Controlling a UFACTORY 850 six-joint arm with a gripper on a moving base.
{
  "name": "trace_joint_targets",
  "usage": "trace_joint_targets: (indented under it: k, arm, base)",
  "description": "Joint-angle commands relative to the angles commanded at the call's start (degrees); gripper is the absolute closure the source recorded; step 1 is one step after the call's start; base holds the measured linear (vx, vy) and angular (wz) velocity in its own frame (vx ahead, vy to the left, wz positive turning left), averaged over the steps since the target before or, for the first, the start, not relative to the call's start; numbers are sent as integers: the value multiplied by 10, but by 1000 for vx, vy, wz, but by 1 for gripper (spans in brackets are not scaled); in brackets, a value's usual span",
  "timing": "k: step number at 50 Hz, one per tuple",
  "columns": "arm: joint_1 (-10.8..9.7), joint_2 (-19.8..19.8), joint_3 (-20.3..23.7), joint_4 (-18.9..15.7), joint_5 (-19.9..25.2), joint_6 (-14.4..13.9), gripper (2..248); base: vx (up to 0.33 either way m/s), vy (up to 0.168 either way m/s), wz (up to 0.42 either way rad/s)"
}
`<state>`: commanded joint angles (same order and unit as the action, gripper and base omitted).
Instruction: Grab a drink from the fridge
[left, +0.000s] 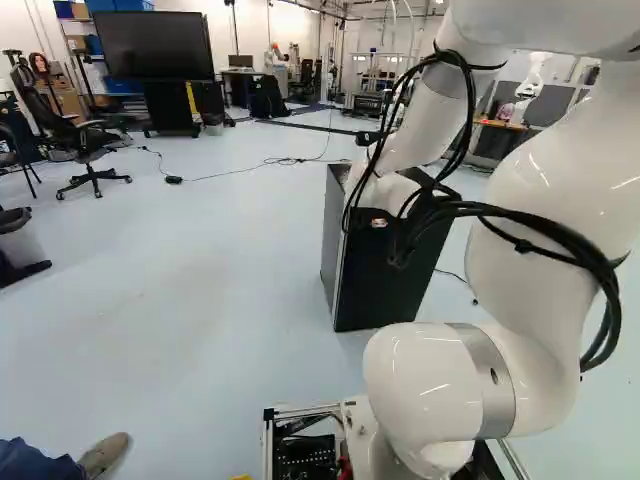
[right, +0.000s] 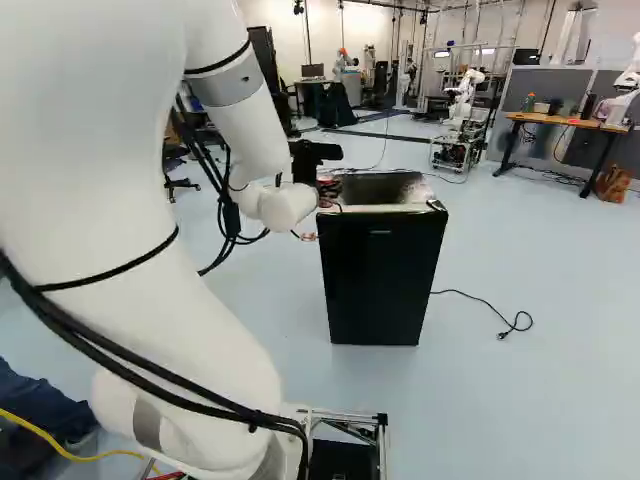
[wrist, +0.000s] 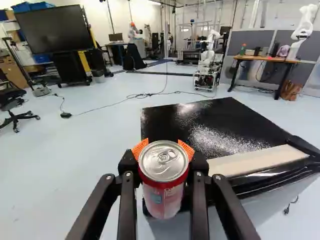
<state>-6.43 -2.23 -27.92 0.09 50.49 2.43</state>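
Orange pads (wrist: 140, 148) of the gripper (wrist: 164, 149) clasp an upright drink can (wrist: 161, 202) from both sides, by the near left corner of the fridge (wrist: 215, 125). Probably full, moderately heavy and slippery, its thin wall could dent; firm, even pressure below the rim suits it.

We look ahead from close behind the jaws and, farther back, from left and right, sharing the glossy black boxy fridge (right: 382, 285).
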Motion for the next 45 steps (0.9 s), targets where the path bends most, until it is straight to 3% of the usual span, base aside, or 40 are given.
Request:
trace_joint_targets:
  k: [20, 45]
  arm:
    - [27, 77, 97, 0, -2, -10, 152]
    - [50, 143, 179, -1, -4, -19, 152]
  base:
    - [0, 0, 0]
    - [0, 0, 0]
